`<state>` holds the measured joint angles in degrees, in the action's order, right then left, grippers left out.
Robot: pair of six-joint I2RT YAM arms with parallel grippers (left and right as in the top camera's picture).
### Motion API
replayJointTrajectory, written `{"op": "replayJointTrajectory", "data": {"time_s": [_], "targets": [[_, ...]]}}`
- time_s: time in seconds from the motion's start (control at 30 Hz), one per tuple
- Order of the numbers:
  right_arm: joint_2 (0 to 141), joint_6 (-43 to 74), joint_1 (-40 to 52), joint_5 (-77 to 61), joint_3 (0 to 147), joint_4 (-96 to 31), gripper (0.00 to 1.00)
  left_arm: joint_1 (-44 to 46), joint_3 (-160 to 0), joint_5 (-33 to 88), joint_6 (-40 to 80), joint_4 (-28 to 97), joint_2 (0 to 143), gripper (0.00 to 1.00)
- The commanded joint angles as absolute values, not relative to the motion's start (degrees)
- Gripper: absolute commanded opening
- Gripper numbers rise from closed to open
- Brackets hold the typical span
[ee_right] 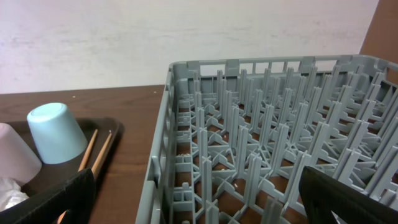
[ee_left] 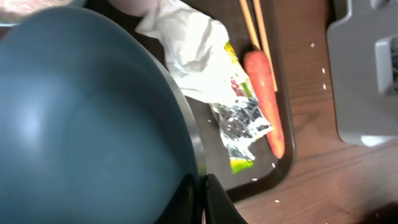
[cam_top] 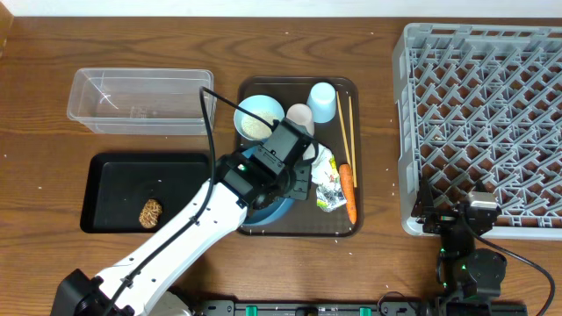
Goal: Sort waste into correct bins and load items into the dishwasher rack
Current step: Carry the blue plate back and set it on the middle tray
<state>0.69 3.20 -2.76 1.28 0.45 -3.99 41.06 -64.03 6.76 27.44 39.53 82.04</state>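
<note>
Crockery and scraps share the brown serving tray (cam_top: 299, 232) at the centre of the overhead frame. The left gripper (ee_left: 198, 185) is clamped tight on the rim of the dark-blue plate (ee_left: 81, 118), which is held up over the tray's lower left corner and fills the left of the left wrist view. Just right of the plate lies the crumpled wrapper (ee_left: 199, 56), and beside that the carrot (ee_left: 264, 93), with the chopsticks (cam_top: 347, 123) above it along the tray's right edge. Across the top of the tray stand the pale-blue bowl (cam_top: 259, 117), the whitish-pink cup (cam_top: 300, 116) and the light-blue cup (cam_top: 322, 101), the last upside down. White rice grains (ee_left: 323, 70) speckle the table (cam_top: 386, 53) right of the tray. In the upper left sits the clear tub (cam_top: 140, 101); below it the black tray (cam_top: 114, 189) holds the brown food lump (cam_top: 151, 212). The grey rack (cam_top: 483, 114) fills the right side. The right gripper (ee_right: 198, 180) is at its lower edge, jaws spread wide, holding nothing.
</note>
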Motion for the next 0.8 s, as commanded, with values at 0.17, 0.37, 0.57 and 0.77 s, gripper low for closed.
{"op": "replayJointTrajectory", "data": {"time_s": [0.17,0.37,0.57,0.77], "targets": [[0.4,3.1,-3.4,1.5,0.3,-4.1,0.99,41.9,-64.1,6.8,28.6,39.3,83.7,0.07],[0.4,3.1,-3.4,1.5,0.3,-4.1,0.99,41.9,-64.1,6.8,28.6,39.3,86.3,0.29],[0.4,3.1,-3.4,1.5,0.3,-4.1,0.99,41.9,-64.1,6.9,28.6,39.3,86.4,0.28],[0.4,3.1,-3.4,1.5,0.3,-4.1,0.99,41.8,-65.4,6.5,25.7,39.3,86.3,0.28]]}}
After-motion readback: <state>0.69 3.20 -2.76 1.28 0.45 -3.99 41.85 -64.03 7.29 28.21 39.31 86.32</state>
